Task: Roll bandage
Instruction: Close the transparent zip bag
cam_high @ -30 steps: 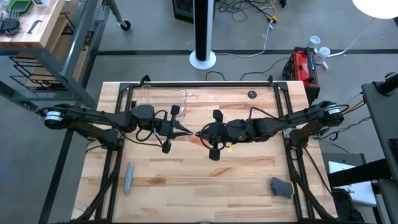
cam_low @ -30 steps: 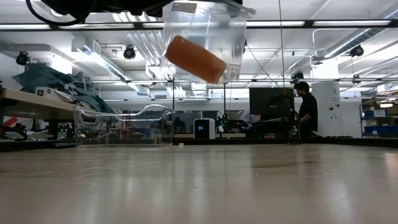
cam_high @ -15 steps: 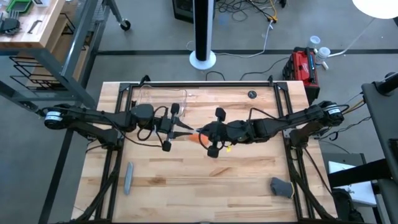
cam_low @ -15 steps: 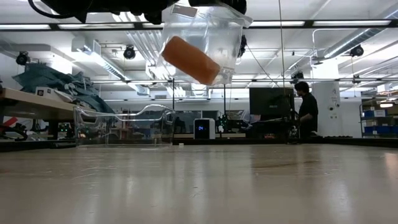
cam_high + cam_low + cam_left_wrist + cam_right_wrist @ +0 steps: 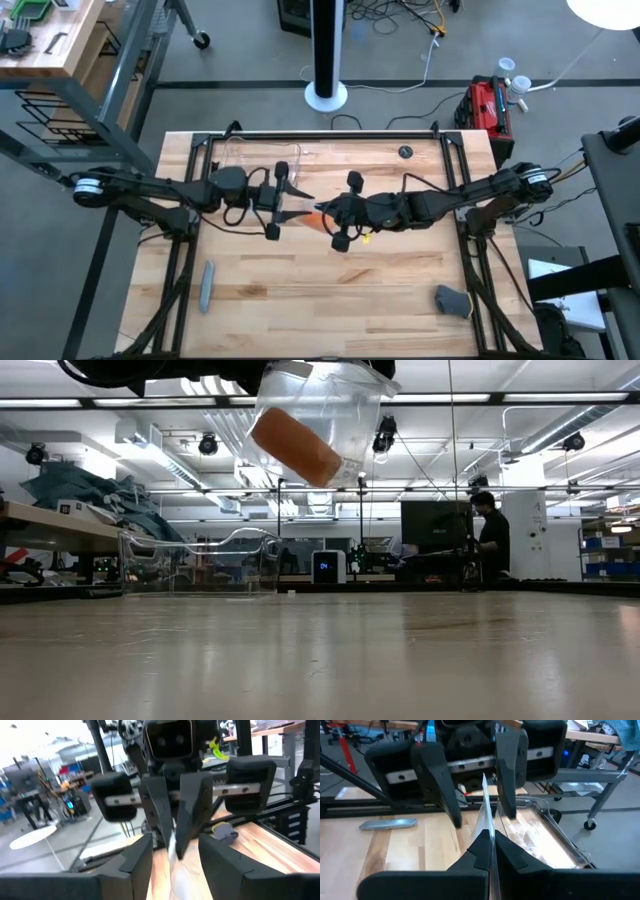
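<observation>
Two dark arms meet over the middle of the wooden desk (image 5: 330,290), and between them hangs one clear plastic wrap (image 5: 330,400) with one orange bandage (image 5: 295,446) inside it. From the low camera the bandage shows as a stubby roll tilted down to one side, hanging in the wrap well above the desk surface; from above, only a small orange patch (image 5: 316,216) shows between the two claws.

The right claw (image 5: 492,847) has its two fingers pressed together on a thin edge of the wrap, with no gap between them. The left claw (image 5: 175,852) stands wide open: its two fingers sit well apart, not gripping the pale plastic. Each wrist camera looks straight at the other arm's claw, just beyond its own.

Elsewhere on the desk lie four other things: one grey bar (image 5: 207,285) near the front on the left arm's side, one dark grey lump (image 5: 452,301) near the front on the right arm's side, one small dark round piece (image 5: 405,152) near the back edge, and one clear plastic tray (image 5: 262,157) at the back on the left arm's side. One person (image 5: 493,540) stands in the room behind the desk.
</observation>
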Controlling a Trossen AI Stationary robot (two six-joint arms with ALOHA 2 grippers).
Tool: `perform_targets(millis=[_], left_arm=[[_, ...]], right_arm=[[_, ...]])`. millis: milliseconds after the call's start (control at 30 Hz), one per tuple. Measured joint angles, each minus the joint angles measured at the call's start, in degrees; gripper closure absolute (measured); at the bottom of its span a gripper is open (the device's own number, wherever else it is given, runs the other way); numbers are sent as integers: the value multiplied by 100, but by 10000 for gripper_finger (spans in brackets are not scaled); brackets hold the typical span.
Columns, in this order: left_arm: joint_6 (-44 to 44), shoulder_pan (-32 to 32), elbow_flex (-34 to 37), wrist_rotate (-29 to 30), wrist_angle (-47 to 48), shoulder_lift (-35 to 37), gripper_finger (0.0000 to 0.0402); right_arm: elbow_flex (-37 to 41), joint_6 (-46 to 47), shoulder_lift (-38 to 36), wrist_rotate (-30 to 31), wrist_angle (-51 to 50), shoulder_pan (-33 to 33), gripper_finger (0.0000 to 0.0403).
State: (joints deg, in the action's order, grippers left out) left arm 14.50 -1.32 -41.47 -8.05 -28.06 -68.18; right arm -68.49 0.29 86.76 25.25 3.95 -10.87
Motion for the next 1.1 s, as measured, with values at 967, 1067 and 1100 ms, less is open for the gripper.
perform_targets(millis=[967, 1067, 1100], left_arm=[[724, -5, 37, -332, -84, -13, 400], [752, -4, 39, -496, -34, -13, 401], [752, -1, 39, -502, -30, -13, 401]], right_arm=[[-345, 361, -42, -37, -900, -26, 346], [-582, 582, -30, -134, -1486, -28, 321], [-633, 617, -28, -231, -1588, -26, 313]])
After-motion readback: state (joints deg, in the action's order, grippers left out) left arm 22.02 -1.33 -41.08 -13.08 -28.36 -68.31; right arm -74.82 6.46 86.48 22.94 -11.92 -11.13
